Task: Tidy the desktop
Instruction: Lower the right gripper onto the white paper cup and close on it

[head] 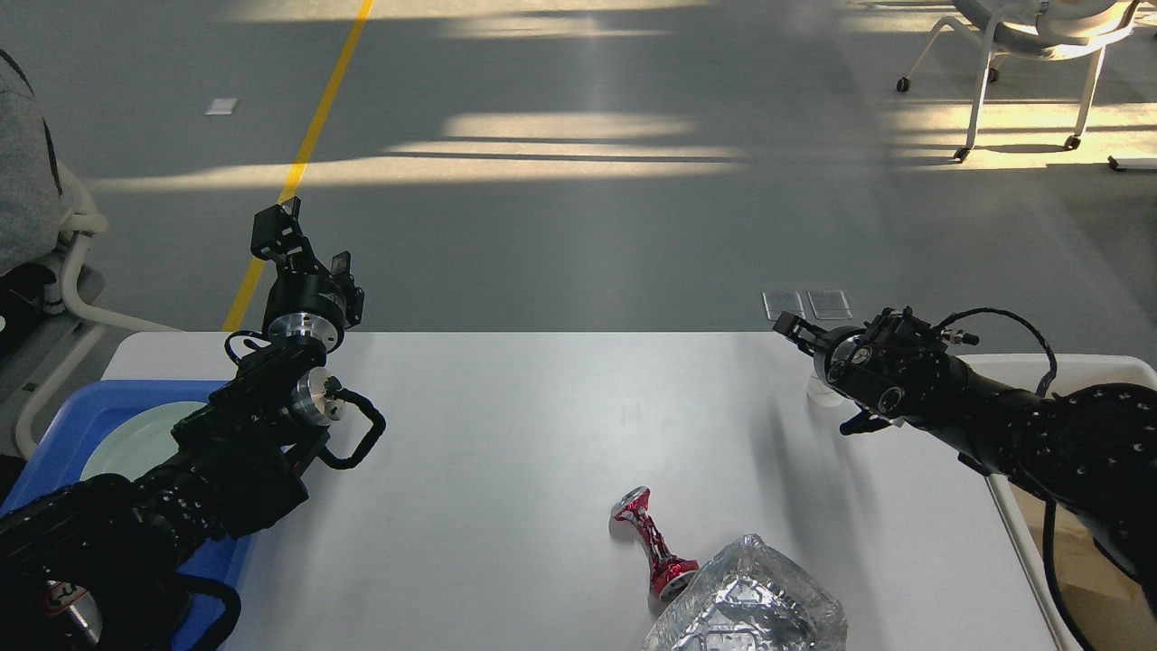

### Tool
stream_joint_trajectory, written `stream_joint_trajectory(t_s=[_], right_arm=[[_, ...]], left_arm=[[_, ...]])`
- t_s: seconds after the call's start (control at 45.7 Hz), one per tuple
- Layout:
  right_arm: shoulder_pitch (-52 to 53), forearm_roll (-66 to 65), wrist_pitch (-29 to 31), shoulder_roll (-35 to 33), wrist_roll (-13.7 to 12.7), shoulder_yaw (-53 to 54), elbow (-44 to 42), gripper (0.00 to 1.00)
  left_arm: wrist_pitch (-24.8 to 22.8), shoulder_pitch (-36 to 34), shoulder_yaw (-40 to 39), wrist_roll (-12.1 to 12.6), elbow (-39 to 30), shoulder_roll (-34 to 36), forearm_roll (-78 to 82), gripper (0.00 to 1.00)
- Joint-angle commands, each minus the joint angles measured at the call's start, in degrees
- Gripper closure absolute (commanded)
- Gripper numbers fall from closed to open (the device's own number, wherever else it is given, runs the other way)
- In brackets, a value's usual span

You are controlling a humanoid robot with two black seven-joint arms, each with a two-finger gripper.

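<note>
head view: crushed can (654, 545) (red) on desktop (506, 434)

Sharp, unevenly lit frame. Low sunlight streaks the grey floor (578, 136) in bright bands. The desktop (506, 452) carries soft arm shadows.

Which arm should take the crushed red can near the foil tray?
Right, probably. The red can lies on the desktop right of centre, beside the foil tray. The right end effector hovers on that side; the left end effector sits far off, to the left.
</note>
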Motion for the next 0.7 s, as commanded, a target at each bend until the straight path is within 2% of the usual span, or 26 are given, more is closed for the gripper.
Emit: stream_joint_trajectory(t_s=[0.0,0.591,0.678], right_arm=[[-0.37,0.01,-0.19,0.2,0.0,0.18,-0.38,0.03],[-0.63,0.1,0.51,0.46,0.0,-0.87,0.32,0.03],[-0.63,0.01,0.6,0.46,0.0,-0.96,0.41,0.08]], left_arm=[[0.06,0.06,0.0,0.01,0.0,0.0,0.0,0.04],[-0.03,0.06,0.0,0.01,0.0,0.0,0.0,0.04],[-0.03,0.06,0.0,0.01,0.0,0.0,0.0,0.04]])
